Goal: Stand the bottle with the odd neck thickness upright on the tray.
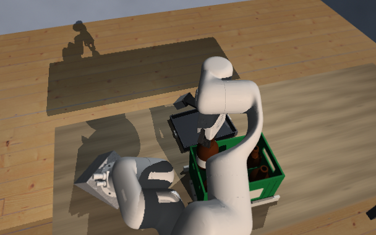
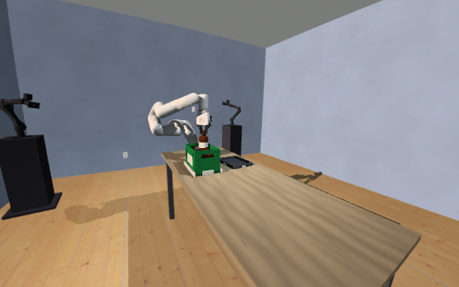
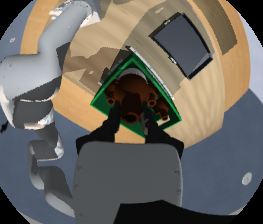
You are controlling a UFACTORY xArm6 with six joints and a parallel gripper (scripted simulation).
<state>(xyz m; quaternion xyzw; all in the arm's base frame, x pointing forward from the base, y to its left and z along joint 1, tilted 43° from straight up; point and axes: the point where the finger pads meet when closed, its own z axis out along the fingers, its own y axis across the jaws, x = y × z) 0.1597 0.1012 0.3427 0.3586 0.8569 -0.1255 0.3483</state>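
Note:
My gripper [image 1: 205, 140] [image 2: 203, 131] [image 3: 131, 107] is shut on the neck of a brown bottle [image 1: 208, 151] [image 2: 203, 140] [image 3: 131, 89] with a white label. This bottle is upright and raised partway out of the green crate [image 1: 271, 183] [image 2: 209, 165] [image 3: 133, 59]; its label shows above the rim in the exterior view, its lower part is hidden. Other brown bottles stand in the crate: one [image 1: 254, 157] [image 3: 152, 103], another [image 1: 261, 173] [image 3: 164, 118] and one more [image 3: 110, 101]. A fourth is not clearly seen. The dark tray [image 1: 182, 128] [image 2: 235, 162] [image 3: 182, 45] is empty.
The tray lies beside the crate, with low raised edges. White rails [image 1: 265, 201] [image 2: 189, 168] run along the crate's base. In the top view my arm [image 1: 228, 173] covers part of the crate. Crate walls and neighbouring bottles surround the held bottle's lower part.

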